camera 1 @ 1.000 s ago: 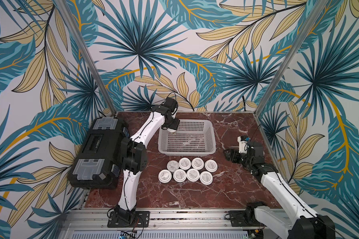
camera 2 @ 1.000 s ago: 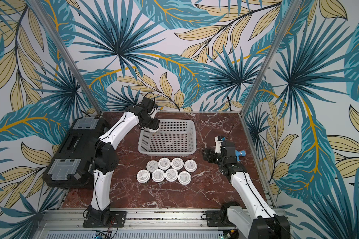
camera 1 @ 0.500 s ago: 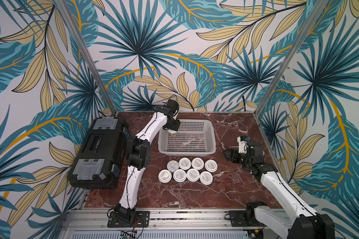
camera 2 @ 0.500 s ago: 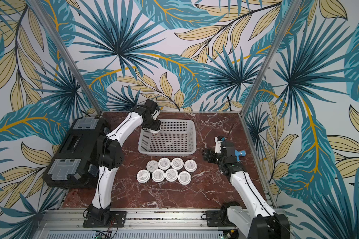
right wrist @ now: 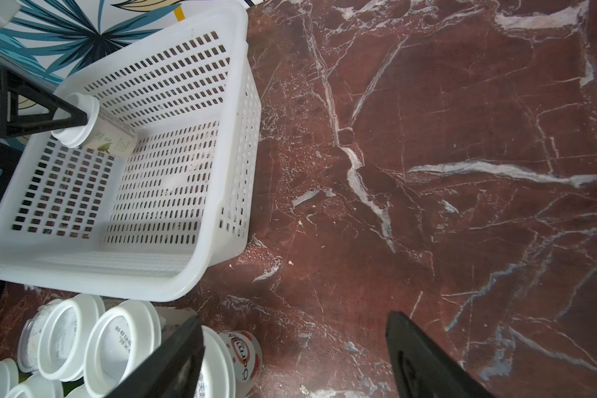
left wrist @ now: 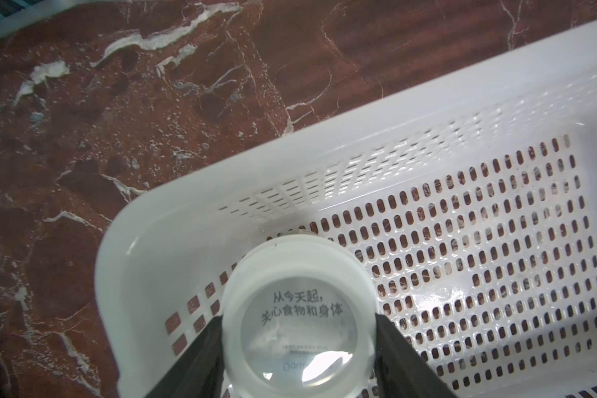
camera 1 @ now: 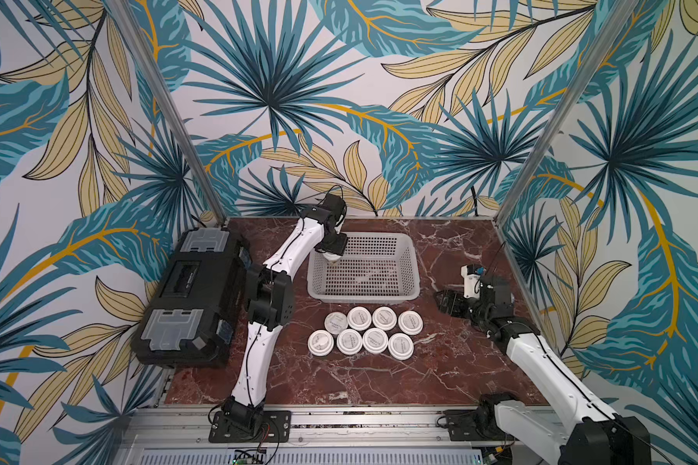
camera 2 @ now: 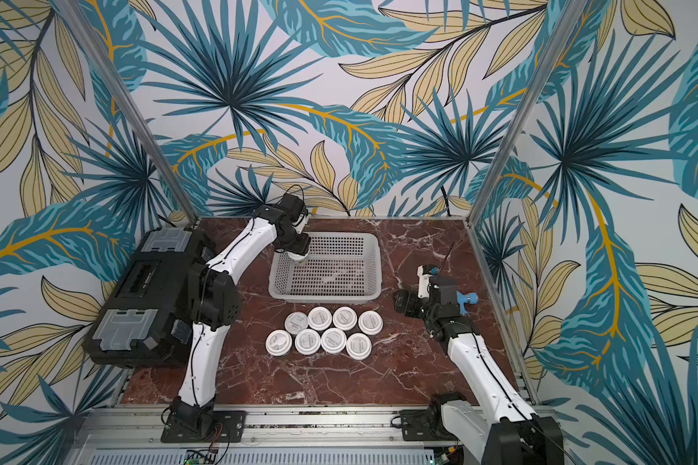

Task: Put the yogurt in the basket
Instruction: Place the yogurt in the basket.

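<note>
Item one: a yogurt cup (right wrist: pixel 93 132) sits inside the basket (right wrist: pixel 221 172), close to a corner. The left gripper (left wrist: pixel 297 320) has its fingers pressed in against the lid from both sides. Contact with the basket floor cannot be determined. Eight more cups (camera 1: pixel 374 340) stand in two rows on the table (camera 1: pixel 379 382), well apart from those fingers. The right gripper (right wrist: pixel 295 318) is near them, its fingers spread wide and holding nothing.

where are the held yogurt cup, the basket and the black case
held yogurt cup (left wrist: pixel 299 320): left wrist view, middle of its lid
basket (camera 1: pixel 363 297): in a top view, its near wall
black case (camera 1: pixel 192 298): in a top view, middle of its top
</note>
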`<control>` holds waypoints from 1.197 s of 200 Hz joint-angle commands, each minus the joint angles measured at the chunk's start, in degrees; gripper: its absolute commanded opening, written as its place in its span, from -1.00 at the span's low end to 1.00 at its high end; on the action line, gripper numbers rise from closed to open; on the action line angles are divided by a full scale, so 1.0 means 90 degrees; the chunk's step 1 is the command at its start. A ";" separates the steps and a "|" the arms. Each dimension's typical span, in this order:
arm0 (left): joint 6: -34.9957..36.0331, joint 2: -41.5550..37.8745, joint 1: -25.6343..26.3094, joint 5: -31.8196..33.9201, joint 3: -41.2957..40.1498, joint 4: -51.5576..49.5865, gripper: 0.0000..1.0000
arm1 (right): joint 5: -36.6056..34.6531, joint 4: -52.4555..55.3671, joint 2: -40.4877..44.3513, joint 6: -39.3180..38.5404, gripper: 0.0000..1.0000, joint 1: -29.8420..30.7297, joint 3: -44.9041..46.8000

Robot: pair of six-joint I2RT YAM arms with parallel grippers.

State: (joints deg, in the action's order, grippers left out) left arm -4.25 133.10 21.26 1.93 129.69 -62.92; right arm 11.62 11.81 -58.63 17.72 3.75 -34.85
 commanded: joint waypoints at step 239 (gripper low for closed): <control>-0.0075 -0.0500 -0.0010 -0.0356 0.0160 0.0061 0.96 | -0.0031 -0.0073 0.0055 -0.0105 0.74 0.0034 -0.0014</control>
State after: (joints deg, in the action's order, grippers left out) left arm -4.58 133.05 21.26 -0.10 129.69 -62.85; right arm 11.62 11.84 -58.63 17.34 3.75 -34.85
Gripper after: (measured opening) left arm 0.967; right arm 0.870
